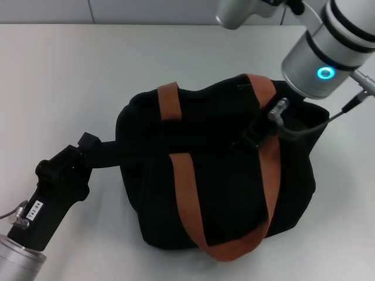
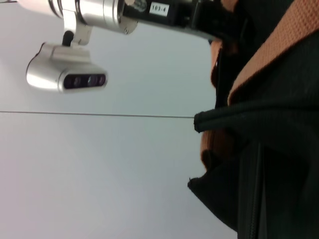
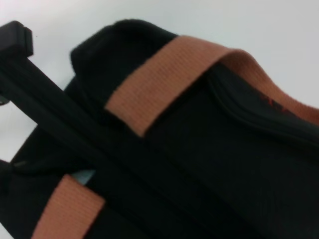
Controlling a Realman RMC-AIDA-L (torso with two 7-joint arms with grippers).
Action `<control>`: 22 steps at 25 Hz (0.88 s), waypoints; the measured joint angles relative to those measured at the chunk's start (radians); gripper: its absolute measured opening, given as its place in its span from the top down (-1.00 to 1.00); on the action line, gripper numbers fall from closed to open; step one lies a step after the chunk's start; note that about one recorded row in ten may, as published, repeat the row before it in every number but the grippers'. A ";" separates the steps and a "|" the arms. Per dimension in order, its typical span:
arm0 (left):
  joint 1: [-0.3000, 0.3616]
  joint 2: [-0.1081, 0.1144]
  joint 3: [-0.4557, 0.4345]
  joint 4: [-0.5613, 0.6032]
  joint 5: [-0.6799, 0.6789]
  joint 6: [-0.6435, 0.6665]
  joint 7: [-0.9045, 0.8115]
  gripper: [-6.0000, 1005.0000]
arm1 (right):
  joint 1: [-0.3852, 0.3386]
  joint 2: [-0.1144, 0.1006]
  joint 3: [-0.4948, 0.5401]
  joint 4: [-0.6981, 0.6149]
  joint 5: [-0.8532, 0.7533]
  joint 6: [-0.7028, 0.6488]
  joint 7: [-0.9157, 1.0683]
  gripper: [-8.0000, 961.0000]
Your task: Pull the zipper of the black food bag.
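white table [image 1: 58,70] – boxy black food bag [image 1: 222,193], rust-orange handles [image 1: 187,193].

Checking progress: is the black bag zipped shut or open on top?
Cannot tell. The black food bag shows no lining from the head view, and the zipper slider is not visible.

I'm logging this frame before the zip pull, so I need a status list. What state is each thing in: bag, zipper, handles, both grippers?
black food bag: slumped on the table, top looks closed.
zipper: slider not visible in any view.
orange handles: draped loose over the bag.
left gripper: pinching a black strap at the bag's left side.
right gripper: over the bag's top, beside the right-hand handle.
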 joint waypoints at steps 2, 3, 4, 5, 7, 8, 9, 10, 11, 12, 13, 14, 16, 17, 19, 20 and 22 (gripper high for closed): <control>0.000 0.000 -0.004 0.000 0.000 0.000 -0.001 0.94 | -0.006 -0.001 0.009 -0.003 -0.003 -0.009 0.000 0.99; -0.001 0.000 -0.009 -0.002 0.000 0.000 -0.001 0.94 | -0.016 -0.001 0.021 -0.011 -0.010 -0.021 -0.001 0.99; -0.002 0.000 -0.014 -0.004 0.000 0.000 -0.002 0.94 | -0.025 -0.002 0.032 -0.019 -0.019 -0.033 -0.002 0.99; -0.004 0.000 -0.030 -0.009 0.000 -0.001 -0.005 0.94 | -0.048 -0.002 0.058 -0.043 -0.040 -0.060 -0.006 0.99; -0.004 0.000 -0.035 -0.010 0.000 -0.002 -0.007 0.94 | -0.063 -0.002 0.074 -0.059 -0.051 -0.079 -0.009 0.99; -0.004 0.000 -0.041 -0.011 0.000 -0.003 -0.009 0.94 | -0.076 -0.002 0.089 -0.073 -0.055 -0.091 -0.012 0.99; -0.004 0.000 -0.048 -0.012 0.000 -0.004 -0.011 0.94 | -0.091 -0.003 0.108 -0.088 -0.060 -0.105 -0.017 0.99; -0.004 0.001 -0.062 -0.017 -0.005 -0.006 -0.012 0.94 | -0.124 -0.005 0.154 -0.113 -0.068 -0.123 -0.035 0.99; -0.005 0.001 -0.066 -0.019 -0.005 -0.008 -0.012 0.94 | -0.139 -0.005 0.182 -0.123 -0.065 -0.127 -0.049 0.99; -0.005 0.001 -0.069 -0.022 -0.005 -0.010 -0.013 0.94 | -0.155 -0.005 0.220 -0.135 -0.057 -0.128 -0.066 0.97; -0.005 0.001 -0.070 -0.023 -0.006 -0.011 -0.013 0.94 | -0.169 -0.004 0.255 -0.143 -0.032 -0.129 -0.085 0.96; -0.005 0.001 -0.070 -0.023 -0.006 -0.011 -0.013 0.94 | -0.169 -0.004 0.255 -0.143 -0.032 -0.129 -0.085 0.94; -0.004 0.001 -0.069 -0.026 -0.007 -0.013 -0.013 0.93 | -0.206 -0.004 0.333 -0.154 0.062 -0.128 -0.138 0.91; -0.002 0.001 -0.065 -0.031 -0.004 -0.013 -0.014 0.93 | -0.230 -0.004 0.374 -0.152 0.131 -0.124 -0.176 0.89; 0.001 0.001 -0.044 -0.036 0.002 -0.014 -0.015 0.93 | -0.276 -0.004 0.444 -0.132 0.264 -0.120 -0.260 0.86; 0.001 0.001 -0.044 -0.036 0.002 -0.014 -0.015 0.93 | -0.328 -0.004 0.506 -0.096 0.376 -0.115 -0.354 0.84; 0.001 0.001 -0.024 -0.036 0.003 -0.013 -0.015 0.93 | -0.350 -0.004 0.534 -0.084 0.411 -0.116 -0.396 0.81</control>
